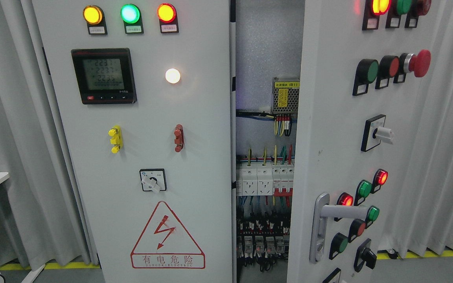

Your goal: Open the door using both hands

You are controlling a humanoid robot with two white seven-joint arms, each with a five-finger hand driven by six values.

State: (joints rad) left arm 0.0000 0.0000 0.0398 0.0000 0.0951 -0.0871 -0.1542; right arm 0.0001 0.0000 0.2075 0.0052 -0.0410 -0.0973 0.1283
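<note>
Grey curtains (10, 129) hang behind a white electrical cabinet. Its right door (328, 129) stands ajar (lever handle (342, 212) low on it), exposing breakers (264, 179) and wiring beside the closed left door (151, 157). Neither robot hand shows.

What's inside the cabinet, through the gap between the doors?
Through the gap: a power supply up top, colored wires, white breakers, then dark relays lower down. The left door and right door hide everything else.
</note>
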